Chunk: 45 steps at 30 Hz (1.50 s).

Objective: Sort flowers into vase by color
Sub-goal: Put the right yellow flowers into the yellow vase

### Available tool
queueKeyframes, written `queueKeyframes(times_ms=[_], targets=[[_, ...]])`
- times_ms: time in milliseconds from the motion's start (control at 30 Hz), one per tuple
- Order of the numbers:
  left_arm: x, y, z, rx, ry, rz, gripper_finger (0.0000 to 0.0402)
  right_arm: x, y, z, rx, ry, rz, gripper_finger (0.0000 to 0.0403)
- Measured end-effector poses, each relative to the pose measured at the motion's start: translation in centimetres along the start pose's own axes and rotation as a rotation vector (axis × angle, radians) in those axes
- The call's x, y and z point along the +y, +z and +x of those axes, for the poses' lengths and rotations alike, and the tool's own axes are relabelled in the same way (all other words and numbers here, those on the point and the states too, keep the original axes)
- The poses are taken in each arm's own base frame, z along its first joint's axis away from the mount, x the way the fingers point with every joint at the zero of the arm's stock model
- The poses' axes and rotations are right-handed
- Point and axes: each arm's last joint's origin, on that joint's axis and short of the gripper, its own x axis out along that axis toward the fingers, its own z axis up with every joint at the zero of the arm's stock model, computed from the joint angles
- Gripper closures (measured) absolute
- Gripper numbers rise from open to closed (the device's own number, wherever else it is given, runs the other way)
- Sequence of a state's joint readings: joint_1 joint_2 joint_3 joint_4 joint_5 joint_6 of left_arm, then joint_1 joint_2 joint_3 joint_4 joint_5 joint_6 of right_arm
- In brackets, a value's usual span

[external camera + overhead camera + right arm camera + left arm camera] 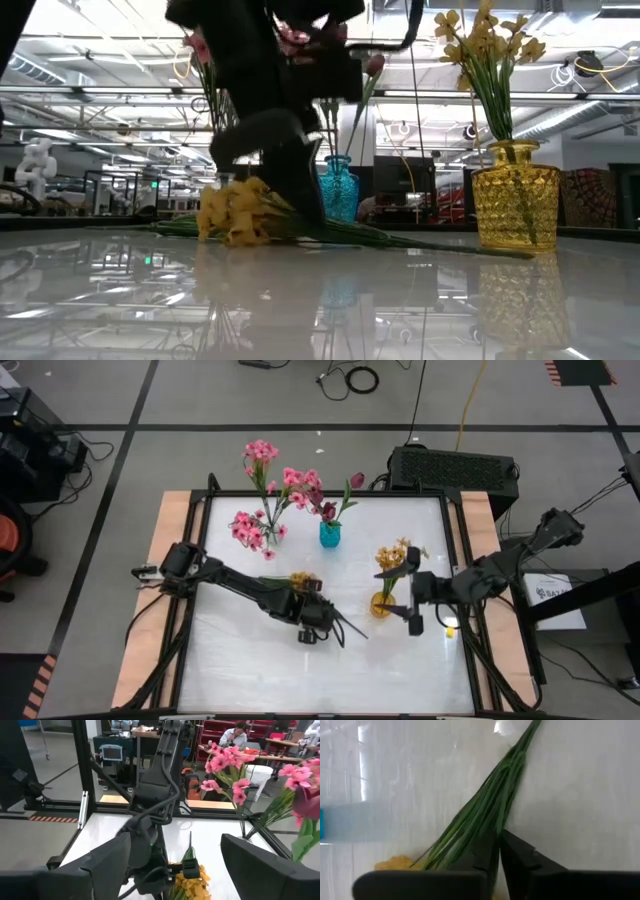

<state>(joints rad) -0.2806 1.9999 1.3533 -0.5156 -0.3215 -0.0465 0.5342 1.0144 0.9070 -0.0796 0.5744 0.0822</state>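
Left hand closing on the stems of the yellow flowers lying on the desk

The left hand is down over the loose yellow flowers, its fingers pinched nearly shut around the bundle of green stems near the blooms; whether they grip firmly I cannot tell. To do this well, it should hold all the stems together, lift straight up so none slip out, then carry them stem-end first to the yellow vase, which already has yellow flowers and stands just beside the right hand, moving with fingers spread wide and nothing in them. Pink flowers stand farther back near the blue vase. Their own vase is hard to make out, and the left arm hides the grasp point from above.
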Motion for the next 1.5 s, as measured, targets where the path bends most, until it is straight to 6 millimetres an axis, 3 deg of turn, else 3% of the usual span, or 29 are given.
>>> queueKeyframes(times_ms=[167,400,567,767,1033,1333,1500], targets=[[-1.0,1.7,-2.1,-0.021,0.0,0.029,0.0391,0.9,0.6,0.3,0.0,0.022,-0.003,0.0101],[-1.8,4.1,-5.4,-0.072,0.017,0.051,0.0397,3.1,1.1,1.4,0.029,0.062,-0.023,0.0101],[-1.8,4.8,-6.6,-0.08,0.042,0.044,0.0398,4.2,0.5,2.3,0.151,0.055,0.044,0.0101],[-1.7,4.9,-6.5,-0.088,0.039,0.002,0.0399,6.2,-3.5,3.8,0.399,-0.024,0.149,0.0101],[-1.8,4.9,-6.4,-0.1,0.032,-0.003,0.0396,8.9,-10.3,6.7,0.641,-0.159,0.101,0.0101],[-1.8,5.0,-6.4,-0.104,0.029,-0.006,0.0392,8.3,-13.8,9.5,0.751,-0.251,0.128,0.0103],[-1.8,5.0,-6.4,-0.104,0.028,-0.006,0.0392,7.9,-14.4,10.2,0.782,-0.268,0.155,0.0134]])
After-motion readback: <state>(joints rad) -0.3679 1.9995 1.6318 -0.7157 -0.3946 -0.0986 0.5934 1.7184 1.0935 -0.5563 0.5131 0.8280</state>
